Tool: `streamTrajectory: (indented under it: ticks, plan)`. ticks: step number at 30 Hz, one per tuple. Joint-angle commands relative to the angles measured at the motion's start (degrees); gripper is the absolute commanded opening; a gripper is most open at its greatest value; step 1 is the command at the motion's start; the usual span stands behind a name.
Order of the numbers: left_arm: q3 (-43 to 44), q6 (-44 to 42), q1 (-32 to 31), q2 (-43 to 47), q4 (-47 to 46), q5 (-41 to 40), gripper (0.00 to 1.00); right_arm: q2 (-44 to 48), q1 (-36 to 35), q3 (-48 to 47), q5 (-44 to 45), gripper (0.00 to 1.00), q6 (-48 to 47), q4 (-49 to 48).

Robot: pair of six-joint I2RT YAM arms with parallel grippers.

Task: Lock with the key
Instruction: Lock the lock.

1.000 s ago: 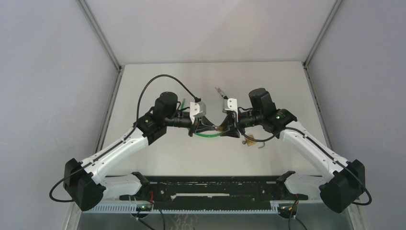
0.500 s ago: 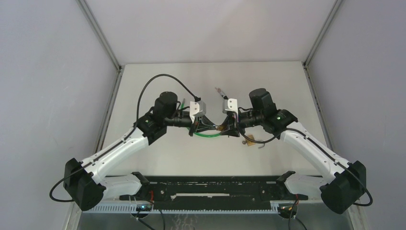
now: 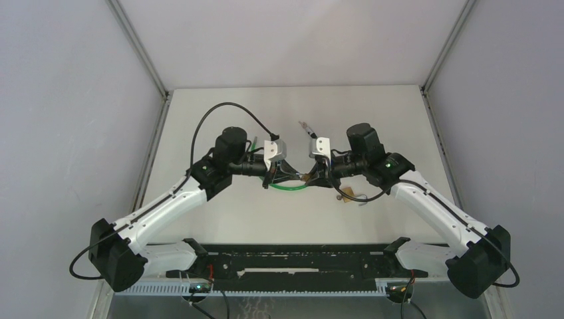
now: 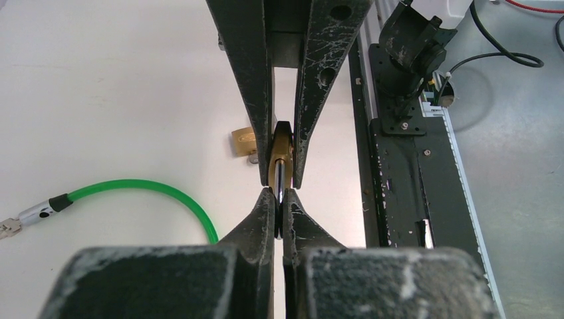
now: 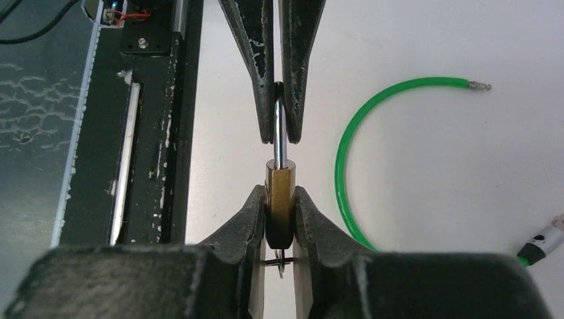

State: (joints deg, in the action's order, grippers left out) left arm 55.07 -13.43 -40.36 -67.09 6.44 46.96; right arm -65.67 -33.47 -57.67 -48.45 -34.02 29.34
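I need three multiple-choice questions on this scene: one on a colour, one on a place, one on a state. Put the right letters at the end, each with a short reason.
1. The body of the padlock is:
A. silver
B. brass yellow
C. red

2. The green cable is:
A. lying on the table
B. threaded through the padlock
C. hanging from the wall

3. The padlock is:
A. lying free
B. held by one gripper only
C. held by both grippers

Answers:
1. B, the body shows yellow metal under a silver shackle.
2. A, it curves flat on the white surface.
3. C, the left gripper pinches the shackle and the right gripper clamps the body.
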Motion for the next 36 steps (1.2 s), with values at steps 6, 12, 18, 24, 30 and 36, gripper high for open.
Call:
streamTrajectory:
  ticks: [6, 12, 18, 24, 30, 36]
  plan:
    - [-2.3, 2.4, 0.3, 0.3, -5.3, 1.7, 0.0, 1.4, -1.1, 0.0, 0.3, 0.0, 2.7, -4.1]
    - [-2.7, 3.0, 0.6, 0.7, -6.0, 2.3, 0.12, 1.6, -0.7, 0.0, 0.5, 0.0, 1.0, -2.9]
    - [-3.5, 2.3, 2.2, 2.2, -6.2, 2.7, 0.4, 1.6, 0.3, 0.0, 0.2, 0.0, -3.0, -0.3]
    - [-3.6, 0.0, 3.9, 3.2, -4.0, 2.5, 0.63, 1.9, 0.0, 0.0, -0.1, 0.0, -4.6, 0.8]
    - [-3.8, -1.3, 4.0, 2.6, -2.6, 4.0, 0.6, 2.3, -0.3, 0.0, 0.6, 0.0, -4.9, 0.8]
    - [-4.0, -1.8, 4.0, 2.2, -2.1, 5.3, 0.39, 2.2, -0.3, 0.0, 0.9, 0.0, -4.8, 0.8]
